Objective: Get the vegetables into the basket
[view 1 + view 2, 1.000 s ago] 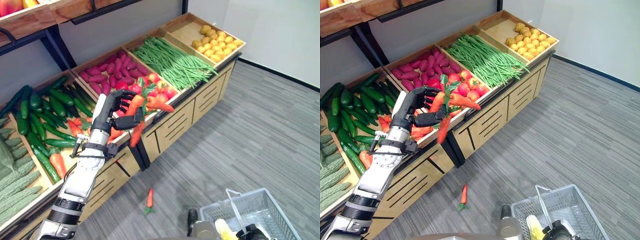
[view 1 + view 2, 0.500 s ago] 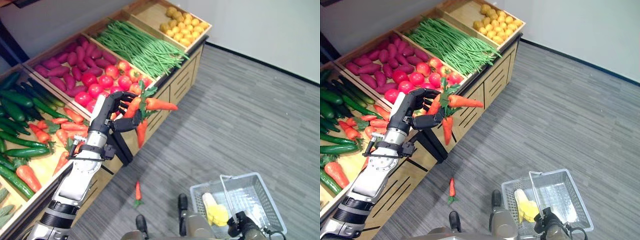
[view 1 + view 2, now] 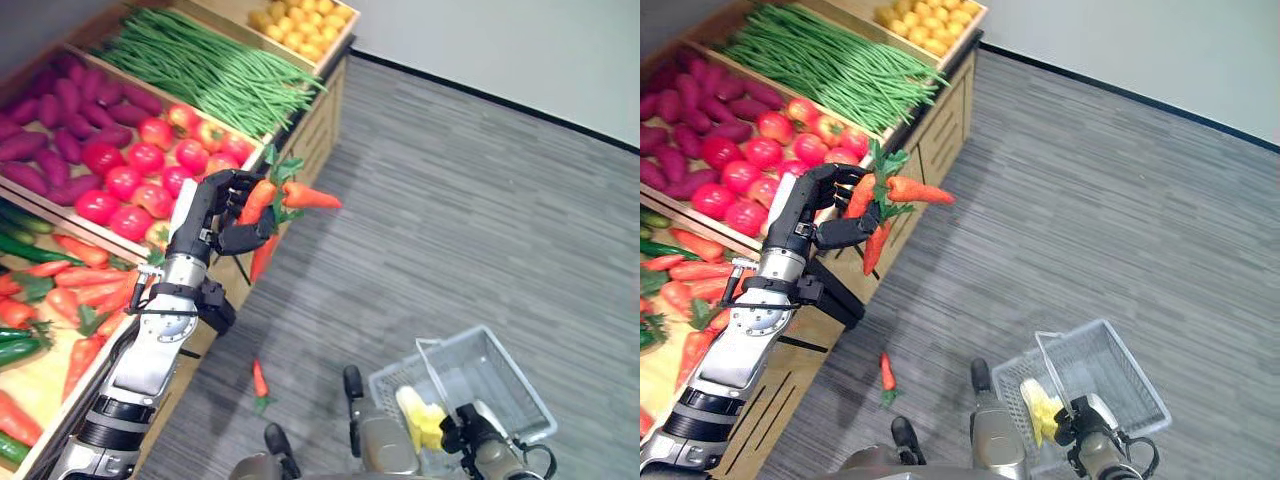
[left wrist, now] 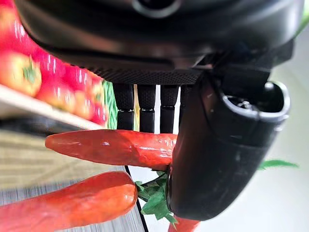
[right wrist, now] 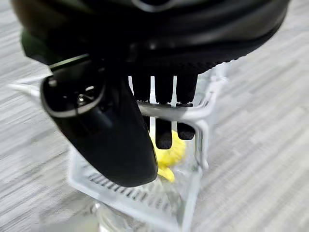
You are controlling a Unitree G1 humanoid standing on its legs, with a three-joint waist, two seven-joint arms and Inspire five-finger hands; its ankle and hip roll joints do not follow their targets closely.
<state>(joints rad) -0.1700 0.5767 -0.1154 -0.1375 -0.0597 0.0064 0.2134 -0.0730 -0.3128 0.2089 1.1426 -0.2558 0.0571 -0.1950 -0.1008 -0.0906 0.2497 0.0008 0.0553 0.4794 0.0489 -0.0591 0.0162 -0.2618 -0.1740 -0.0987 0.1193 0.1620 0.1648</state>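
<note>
My left hand (image 3: 214, 203) is shut on a bunch of orange carrots (image 3: 298, 195) with green tops, held in the air beside the front edge of the produce stand. In the left wrist view the thumb (image 4: 227, 145) and fingers clamp the carrots (image 4: 111, 147). My right hand (image 3: 468, 436) is low in front of me, its fingers curled round the white handle (image 5: 169, 110) of the grey wire basket (image 3: 505, 380). A yellow vegetable (image 3: 420, 420) lies inside the basket. One more carrot (image 3: 258, 380) lies on the floor by the stand.
The wooden stand (image 3: 300, 130) slopes along the left with bins of red tomatoes (image 3: 130, 180), green beans (image 3: 200, 70), purple sweet potatoes (image 3: 50, 110), yellow fruit (image 3: 300, 25) and loose carrots (image 3: 70, 290). Grey plank floor (image 3: 470, 220) spreads to the right, up to a white wall.
The camera has swung, sliding the stand leftward in the picture. My left hand has carried the carrot bunch off the bins and out past the stand's front edge. The right hand still holds the basket.
</note>
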